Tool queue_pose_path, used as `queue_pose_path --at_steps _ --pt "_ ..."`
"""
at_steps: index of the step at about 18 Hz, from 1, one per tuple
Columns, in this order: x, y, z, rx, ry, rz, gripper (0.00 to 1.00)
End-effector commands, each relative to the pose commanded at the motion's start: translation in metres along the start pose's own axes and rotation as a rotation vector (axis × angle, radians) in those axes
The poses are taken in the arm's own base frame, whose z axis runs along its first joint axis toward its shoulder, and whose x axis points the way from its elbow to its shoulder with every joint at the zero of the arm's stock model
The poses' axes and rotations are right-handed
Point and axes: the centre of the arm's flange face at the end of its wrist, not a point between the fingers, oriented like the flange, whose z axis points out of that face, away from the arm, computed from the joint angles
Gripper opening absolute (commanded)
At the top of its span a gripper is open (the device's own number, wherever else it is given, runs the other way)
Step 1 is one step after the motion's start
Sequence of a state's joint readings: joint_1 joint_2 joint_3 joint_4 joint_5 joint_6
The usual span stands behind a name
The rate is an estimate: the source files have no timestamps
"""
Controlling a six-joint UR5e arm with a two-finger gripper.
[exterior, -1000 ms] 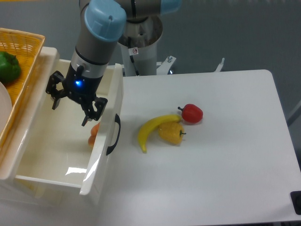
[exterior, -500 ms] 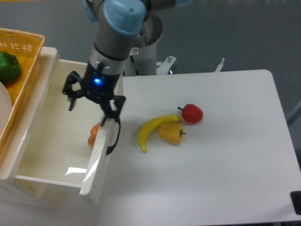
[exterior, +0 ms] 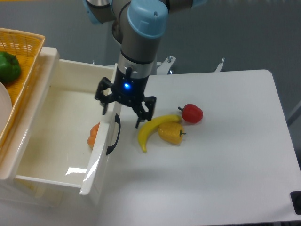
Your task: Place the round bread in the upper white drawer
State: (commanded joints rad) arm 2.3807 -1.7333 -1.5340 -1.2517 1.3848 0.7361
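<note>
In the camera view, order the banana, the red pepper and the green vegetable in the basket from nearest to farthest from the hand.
Measured from the hand:
1. Banana, just right of the hand on the table.
2. Red pepper, farther right.
3. Green vegetable, far left in the wicker basket.

glossy plastic drawer (exterior: 56, 155), woven wicker basket (exterior: 21, 52)

No text, brand or number can be read anywhere; the only sign-like mark is a small red-and-white sticker on the white robot pedestal (exterior: 141, 59), too small and blurred to make out.
</note>
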Motion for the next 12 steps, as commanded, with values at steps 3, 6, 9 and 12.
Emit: queue_pose_path --at_steps 3,6,9,12 --pt "-0.015 0.009 0.007 -0.083 -0.069 0.047 1.0" --pt "-0.03 0.016 0.025 -0.188 -0.126 0.061 1.0" --pt "-0.039 0.017 0.043 -0.227 -0.132 0.06 1.0" --pt "-0.044 0.014 0.05 -0.211 -0.147 0.06 1.0"
